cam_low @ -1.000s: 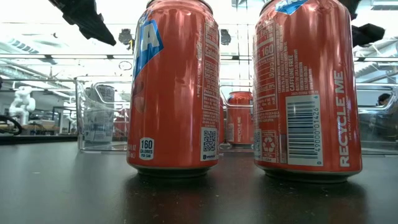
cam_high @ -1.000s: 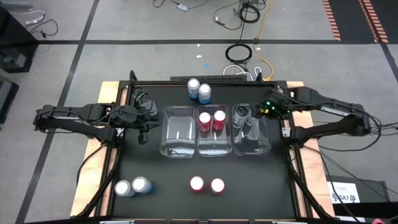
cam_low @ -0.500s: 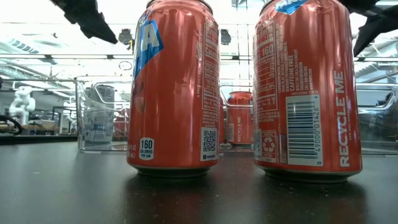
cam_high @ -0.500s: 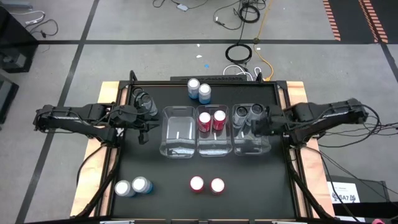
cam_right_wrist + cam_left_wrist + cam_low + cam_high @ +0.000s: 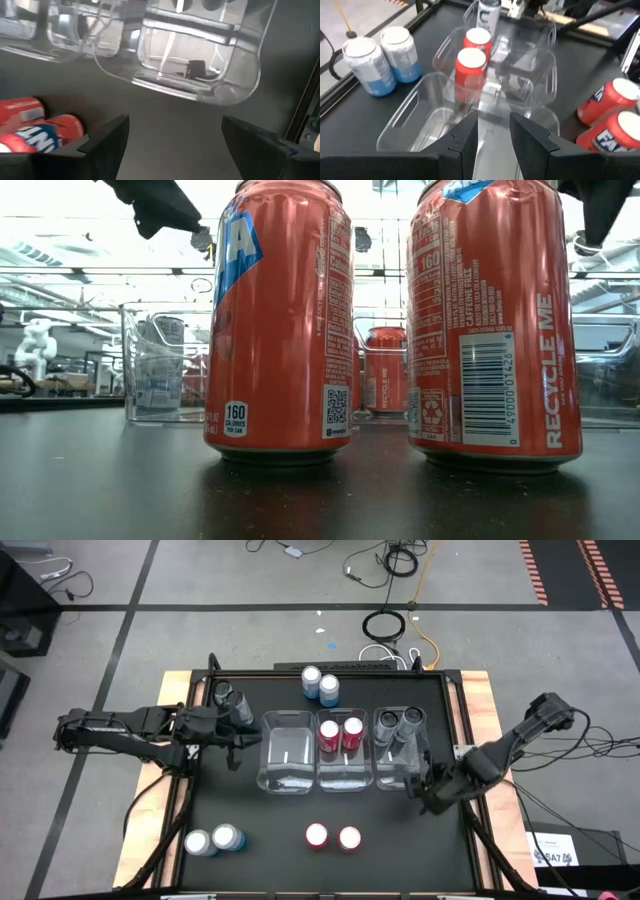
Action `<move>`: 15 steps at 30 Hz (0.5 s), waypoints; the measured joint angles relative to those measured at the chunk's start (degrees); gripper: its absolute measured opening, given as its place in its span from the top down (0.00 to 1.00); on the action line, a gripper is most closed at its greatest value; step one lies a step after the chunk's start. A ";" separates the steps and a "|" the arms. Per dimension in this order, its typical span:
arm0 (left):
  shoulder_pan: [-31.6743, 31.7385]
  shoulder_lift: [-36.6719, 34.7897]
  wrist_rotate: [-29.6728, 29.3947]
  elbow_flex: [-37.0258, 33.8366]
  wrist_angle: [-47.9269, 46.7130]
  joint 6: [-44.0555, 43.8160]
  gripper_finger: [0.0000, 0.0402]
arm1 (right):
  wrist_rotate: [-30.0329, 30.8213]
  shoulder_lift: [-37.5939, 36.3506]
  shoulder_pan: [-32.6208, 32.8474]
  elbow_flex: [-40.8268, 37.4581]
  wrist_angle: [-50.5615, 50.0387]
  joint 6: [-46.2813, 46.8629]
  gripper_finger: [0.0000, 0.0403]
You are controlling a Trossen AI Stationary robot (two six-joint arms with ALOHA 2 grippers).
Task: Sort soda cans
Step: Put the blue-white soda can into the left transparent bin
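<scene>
Two red cans (image 5: 316, 836) (image 5: 349, 837) stand near the table's near edge and fill the low view (image 5: 278, 320). Two more red cans (image 5: 339, 732) stand in the middle clear bin. Two dark cans (image 5: 398, 720) stand in the right bin. Other dark cans (image 5: 232, 700) stand by my left gripper. Light blue pairs stand at the far edge (image 5: 319, 684) and the near left (image 5: 211, 840). My left gripper (image 5: 238, 738) (image 5: 492, 125) hovers left of the empty left bin (image 5: 285, 750), its fingers a narrow gap apart. My right gripper (image 5: 422, 790) (image 5: 175, 135) hangs open by the right bin's near right corner.
The three clear bins (image 5: 345, 778) sit side by side mid-table. A raised black frame (image 5: 466, 800) borders the table, close to my right arm. Bare dark tabletop lies between the bins and the near red cans. Cables lie on the floor beyond the far edge.
My right gripper has drawn back from over the right bin and swung toward the table's near edge, dropping lower. A second dark can now stands in that bin where the gripper was. My left gripper has edged slightly toward the bins.
</scene>
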 joint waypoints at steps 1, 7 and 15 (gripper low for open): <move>-0.01 0.00 0.00 -0.01 0.68 0.02 0.69 | 1.02 1.11 0.94 0.00 0.06 1.38 0.23; 0.00 0.23 -1.16 -0.01 3.43 0.01 0.69 | 6.56 8.35 4.06 0.00 1.92 6.58 0.23; 0.04 0.28 -9.78 0.00 4.93 -5.85 0.67 | 6.33 16.69 5.57 0.00 8.91 6.61 0.23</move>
